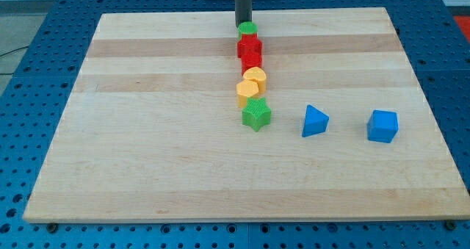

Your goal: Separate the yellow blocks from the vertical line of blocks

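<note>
A vertical line of blocks stands at the board's upper middle. From the top: a green round block, a red block, a red star-like block, a yellow heart-shaped block, a yellow block, and a green star block. My tip is at the view's top, just above and touching or nearly touching the green round block. The yellow blocks sit in the line, touching their neighbours.
A blue triangular block lies to the right of the green star. A blue cube lies further right. The wooden board rests on a blue perforated table.
</note>
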You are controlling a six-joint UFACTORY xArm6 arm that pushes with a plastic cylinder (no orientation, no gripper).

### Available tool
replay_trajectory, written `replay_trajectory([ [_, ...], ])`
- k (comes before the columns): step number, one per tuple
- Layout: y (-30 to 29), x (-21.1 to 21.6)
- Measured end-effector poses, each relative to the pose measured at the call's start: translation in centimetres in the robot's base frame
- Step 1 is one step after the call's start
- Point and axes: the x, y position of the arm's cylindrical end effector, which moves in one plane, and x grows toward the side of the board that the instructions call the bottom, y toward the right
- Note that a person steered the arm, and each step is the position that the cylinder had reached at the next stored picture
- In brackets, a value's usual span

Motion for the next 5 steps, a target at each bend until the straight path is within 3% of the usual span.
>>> replay_trajectory([
  [1,5.6,3.4],
  [2,8.7,10.3],
  [3,3.9,13.9],
  [5,2.5,14.5],
])
